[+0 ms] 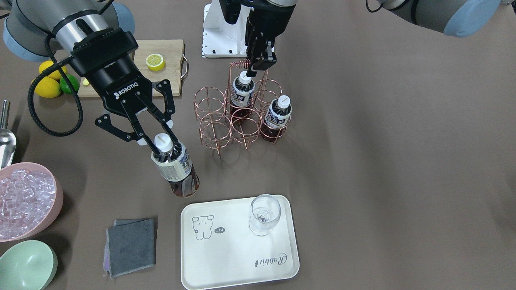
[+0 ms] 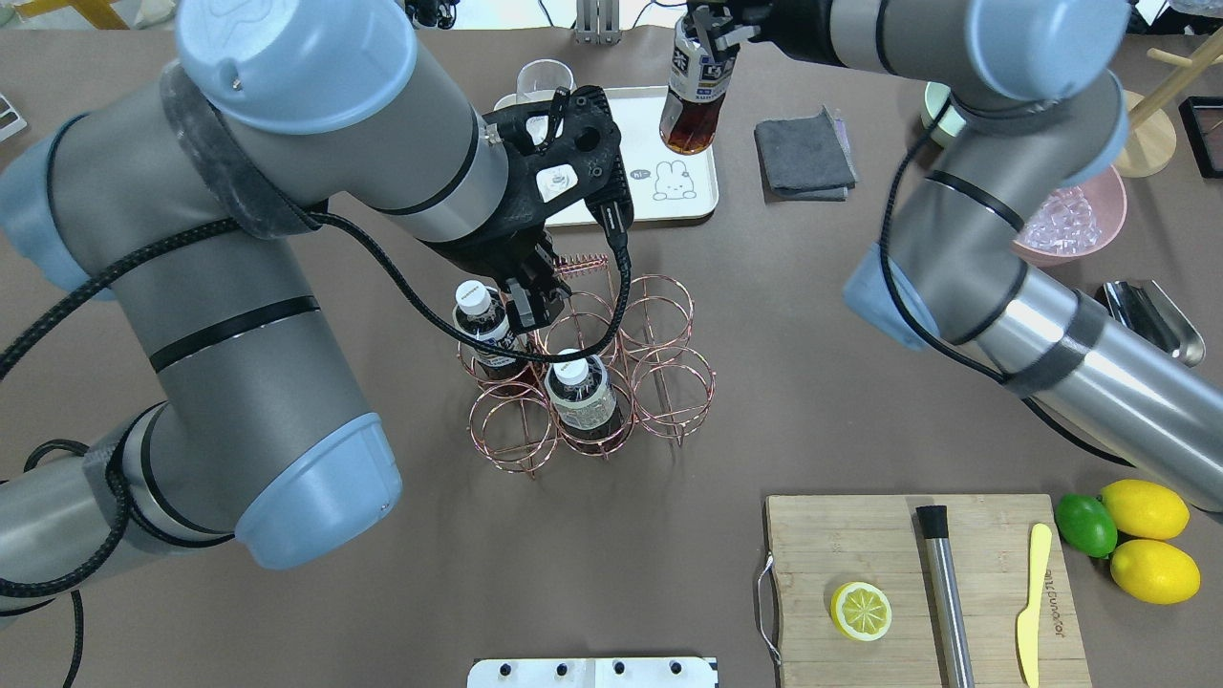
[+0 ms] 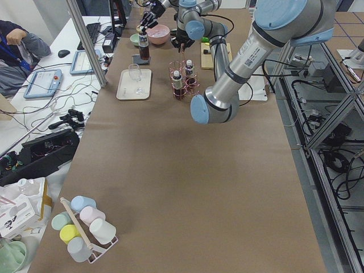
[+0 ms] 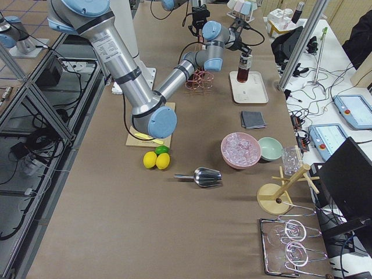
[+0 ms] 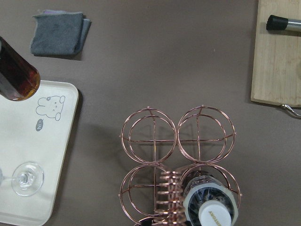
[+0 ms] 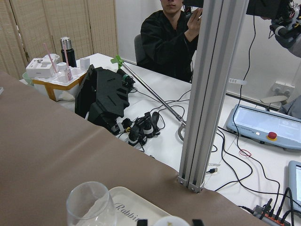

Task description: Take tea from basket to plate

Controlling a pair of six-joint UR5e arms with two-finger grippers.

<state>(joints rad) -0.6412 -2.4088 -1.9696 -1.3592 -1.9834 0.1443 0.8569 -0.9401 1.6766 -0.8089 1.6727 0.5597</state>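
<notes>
My right gripper (image 1: pixel 164 146) is shut on a tea bottle (image 1: pixel 177 169) just under its white cap. It holds the bottle tilted in the air between the basket (image 1: pixel 211 121) and the plate (image 1: pixel 234 257). In the overhead view the bottle (image 2: pixel 696 96) hangs by the plate's (image 2: pixel 640 124) right edge. Two more tea bottles (image 1: pixel 242 92) (image 1: pixel 278 114) stand in basket cells. My left gripper (image 1: pixel 258 66) is shut on the basket's coiled handle (image 1: pixel 240 63). A clear stemmed glass (image 1: pixel 264 213) stands on the plate.
A folded grey cloth (image 1: pixel 131 245) lies beside the plate. A pink bowl of ice (image 1: pixel 24 201), a mint-green bowl (image 1: pixel 26 266) and a metal scoop (image 1: pixel 6 141) sit beyond it. A cutting board (image 1: pixel 169 56) with a lemon half, lemons and a lime lie near the robot.
</notes>
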